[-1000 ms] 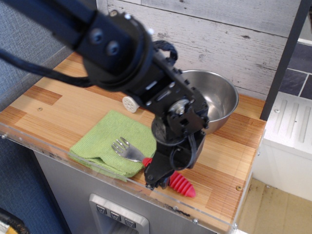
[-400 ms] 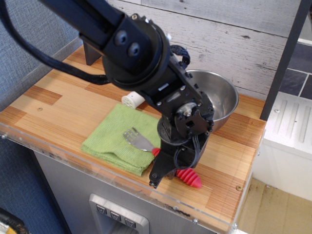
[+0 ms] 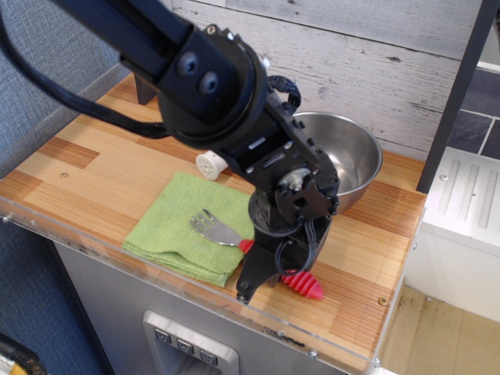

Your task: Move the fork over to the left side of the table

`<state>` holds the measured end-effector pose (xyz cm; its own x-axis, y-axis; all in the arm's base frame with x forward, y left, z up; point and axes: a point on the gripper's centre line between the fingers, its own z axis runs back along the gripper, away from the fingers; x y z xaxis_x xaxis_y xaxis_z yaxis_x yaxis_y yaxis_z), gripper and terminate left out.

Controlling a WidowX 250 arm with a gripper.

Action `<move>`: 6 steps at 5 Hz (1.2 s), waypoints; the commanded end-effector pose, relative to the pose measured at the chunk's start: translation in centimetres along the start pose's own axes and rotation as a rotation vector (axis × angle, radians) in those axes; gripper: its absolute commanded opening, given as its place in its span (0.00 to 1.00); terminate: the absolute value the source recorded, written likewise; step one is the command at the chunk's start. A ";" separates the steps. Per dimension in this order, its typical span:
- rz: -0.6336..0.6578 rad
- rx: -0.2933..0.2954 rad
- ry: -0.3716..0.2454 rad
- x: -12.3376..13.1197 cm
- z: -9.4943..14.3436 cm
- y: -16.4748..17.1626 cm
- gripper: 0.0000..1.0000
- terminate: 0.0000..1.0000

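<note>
The fork (image 3: 212,227) lies near the front edge of the table (image 3: 86,168), right of centre. Its silver tines rest on a green cloth (image 3: 176,226) and its ribbed red handle (image 3: 305,286) points right along the wood. My gripper (image 3: 262,272) reaches down over the middle of the fork and hides part of the red handle. One dark finger (image 3: 245,289) shows on the near side of the handle. The jaws look closed around the fork, which still lies low on the cloth and table.
A steel bowl (image 3: 351,152) stands at the back right, close behind the gripper. A small white round object (image 3: 211,164) lies behind the cloth. A dark block (image 3: 144,87) stands at the back left. The clear acrylic rim (image 3: 156,277) runs along the front edge.
Fork, cloth and gripper first shifted together to the right and slightly back, then a little back to the left. The arm's bulk has moved right and slightly down in the view.
</note>
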<state>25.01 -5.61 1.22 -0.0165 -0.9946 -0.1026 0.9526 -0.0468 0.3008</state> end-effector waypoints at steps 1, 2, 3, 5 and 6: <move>0.013 0.102 -0.026 0.8 2.4 1.8 0.00 0.00; 0.037 0.143 -0.034 1.4 4.0 3.1 0.00 0.00; 0.119 0.136 -0.078 1.0 5.9 3.9 0.00 0.00; 0.360 0.192 -0.101 -1.3 10.9 4.7 0.00 0.00; 0.531 0.210 -0.017 -3.4 11.4 5.7 0.00 0.00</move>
<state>26.97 -3.76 12.94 0.4622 -0.8800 0.1094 0.7605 0.4568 0.4615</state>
